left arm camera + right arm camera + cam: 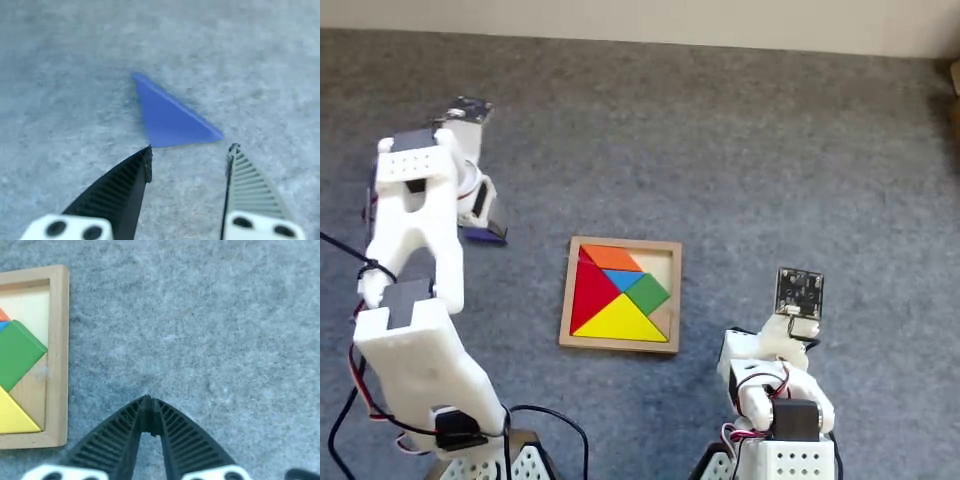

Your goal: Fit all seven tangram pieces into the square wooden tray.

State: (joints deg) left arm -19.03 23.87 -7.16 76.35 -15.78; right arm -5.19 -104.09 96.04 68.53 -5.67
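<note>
The square wooden tray (620,243) lies mid-table holding an orange piece (610,257), a red triangle (592,292), a small blue piece (622,279), a green square (648,292) and a yellow triangle (618,322). Bare wood shows along the tray's right side. A dark blue triangle (170,120) lies flat on the carpet at the far left (483,236). My left gripper (190,149) hovers open just short of it, one corner of the triangle near the black finger (135,175). My right gripper (148,402) is shut and empty over the carpet right of the tray (57,355).
Grey carpet (770,150) covers the whole table. The right arm's base (775,400) sits folded at the front right, and the left arm's white body (415,300) stretches along the left edge. Open carpet lies between the blue triangle and the tray.
</note>
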